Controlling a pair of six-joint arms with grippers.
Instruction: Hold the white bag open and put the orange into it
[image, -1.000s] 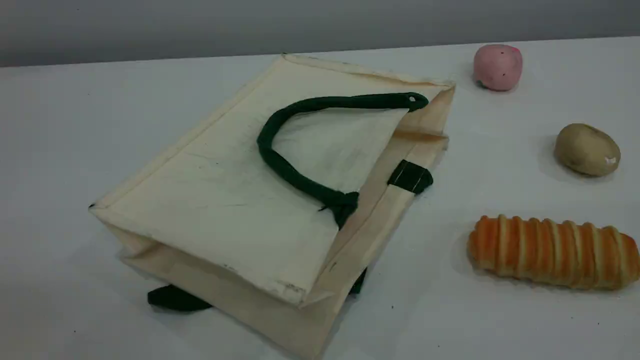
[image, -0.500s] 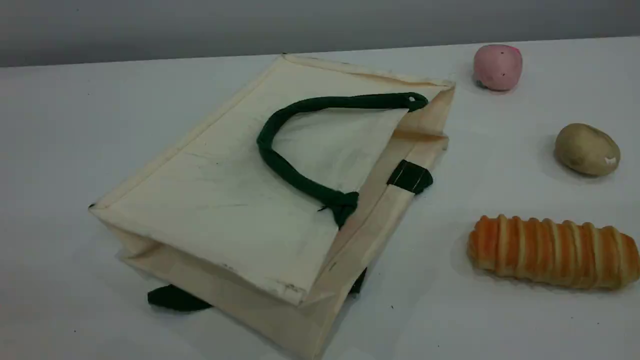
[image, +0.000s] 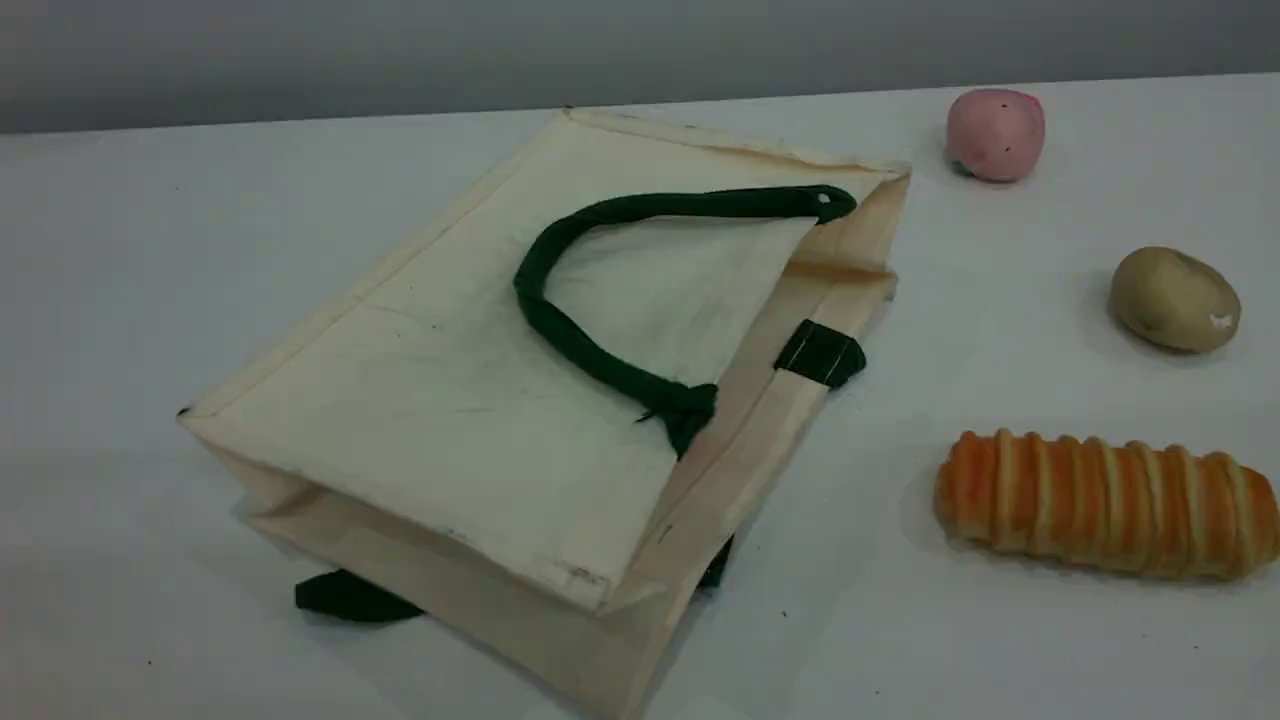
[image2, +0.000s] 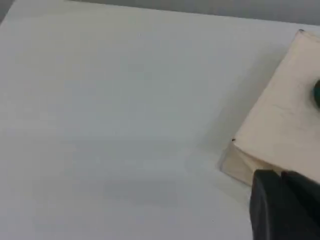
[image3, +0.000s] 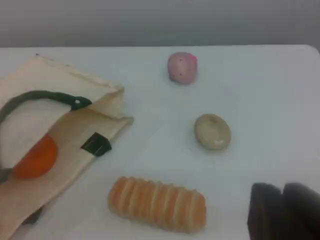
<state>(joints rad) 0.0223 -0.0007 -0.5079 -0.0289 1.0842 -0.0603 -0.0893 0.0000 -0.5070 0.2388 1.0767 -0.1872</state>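
The orange (image3: 34, 157) lies inside the white bag (image: 450, 400), well left of the right gripper (image3: 282, 212); it and the left gripper (image2: 281, 205) hover, fingers together.

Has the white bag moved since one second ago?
No. The white bag lies just where it was, its green tab equally near the bread loaf.
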